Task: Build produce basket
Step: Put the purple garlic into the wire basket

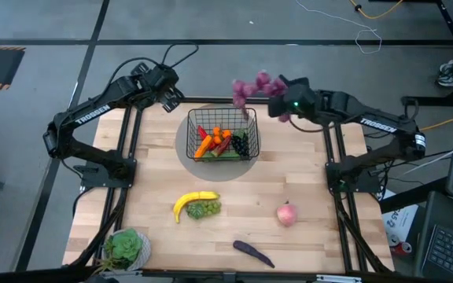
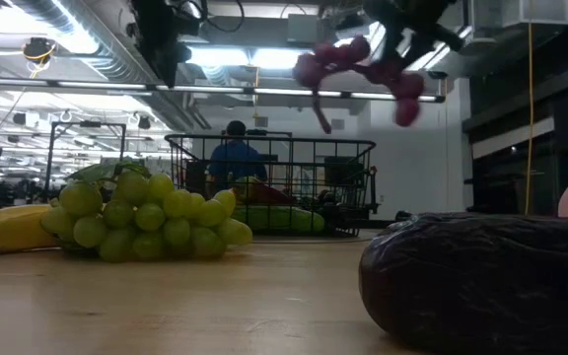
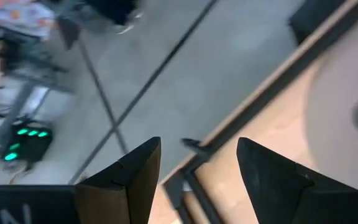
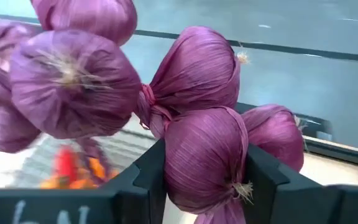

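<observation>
The left gripper (image 1: 171, 101) waited open near the table's far edge. The basket (image 1: 222, 134) sat centre, part-filled. The right gripper (image 1: 278, 106) pinched a purple bulb bunch (image 1: 254, 86) — held high, just beside the far rim. Best centre over the wire — then lower before releasing.

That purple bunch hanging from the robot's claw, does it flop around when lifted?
Probably floppy: the purple bunch is pinched by one bulb in the right gripper while the rest dangle sideways. It looks light, with papery, ribbed skins. It may swing on the way to the basket.
</observation>
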